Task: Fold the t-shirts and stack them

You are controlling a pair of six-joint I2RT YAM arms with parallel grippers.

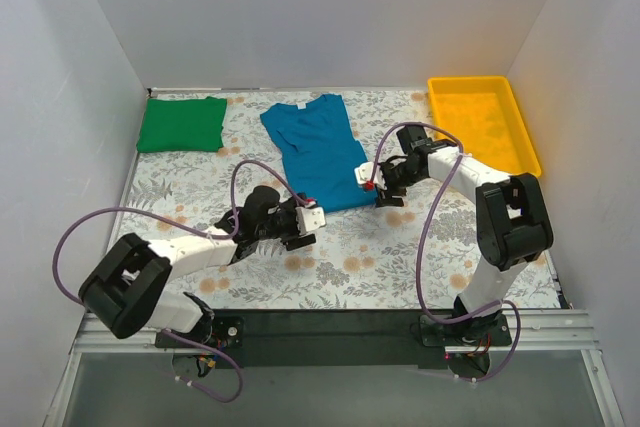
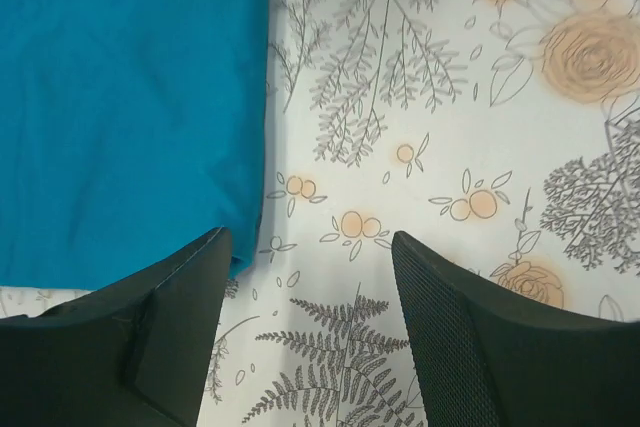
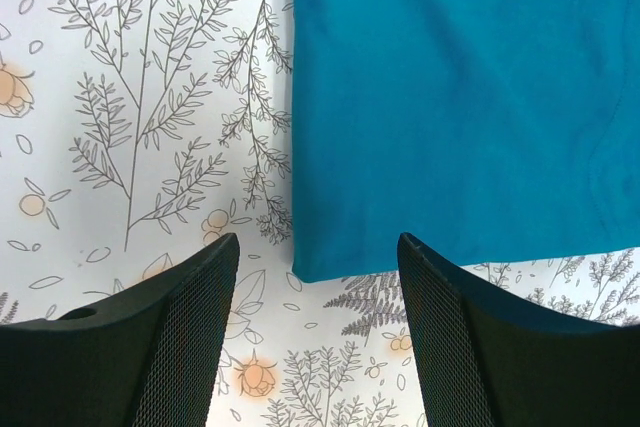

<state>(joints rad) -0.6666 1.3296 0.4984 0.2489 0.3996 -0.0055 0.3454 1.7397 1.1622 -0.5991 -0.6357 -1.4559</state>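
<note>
From above, the green t-shirt is seen folded at the far left; the teal t-shirt, narrowed lengthwise in the middle, is not yet folded short or stacked. In the left wrist view, the left gripper is held apart and empty beside a hem corner. In the right wrist view, the right gripper is likewise apart, a corner seen between its fingers; collar and sleeves are cut off.

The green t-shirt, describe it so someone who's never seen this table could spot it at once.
Find the flower-patterned table and look to its far left corner. The green t-shirt lies there, folded into a compact rectangle. The teal-blue t-shirt at mid-table is longer, neckline showing, and the yellow tray sits at the far right.
</note>
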